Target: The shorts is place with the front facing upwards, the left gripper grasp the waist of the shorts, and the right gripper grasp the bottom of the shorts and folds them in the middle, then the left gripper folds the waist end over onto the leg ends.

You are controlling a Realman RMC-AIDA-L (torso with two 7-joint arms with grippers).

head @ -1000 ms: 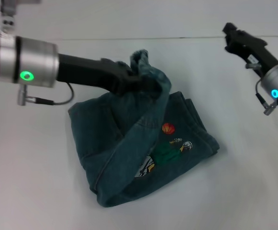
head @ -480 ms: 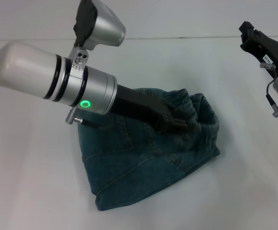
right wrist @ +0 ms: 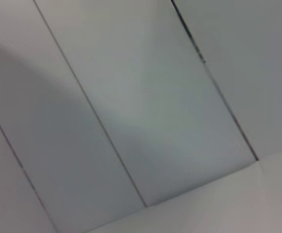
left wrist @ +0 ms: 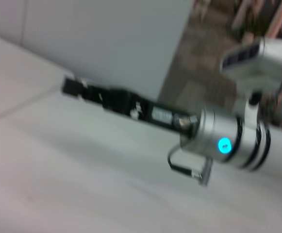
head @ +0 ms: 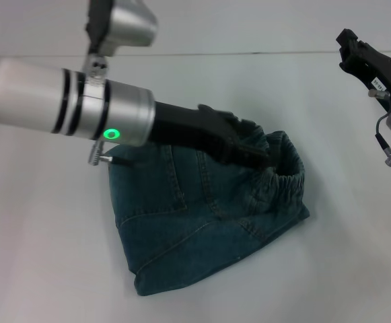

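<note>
The blue-green denim shorts (head: 195, 229) lie folded on the white table in the head view, back pockets and seams facing up. The gathered waist (head: 286, 180) sits at the right end of the bundle, puckered up into a loop. My left gripper (head: 261, 159) reaches across the shorts from the left and is opening at that waist band, just above the cloth. The leg ends are covered by the folded layer. My right gripper (head: 348, 47) hangs raised at the far right, well away from the shorts. The left wrist view also shows the right gripper (left wrist: 72, 87).
The white table (head: 47, 256) surrounds the shorts with bare surface on every side. A thin dark seam (head: 249, 52) runs across the back of the table. The right wrist view holds only grey wall panels.
The left gripper swung the waist over from the left onto the right end, hiding the embroidered side, and has now come down slightly. The right arm drew back to the right and is still moving.
</note>
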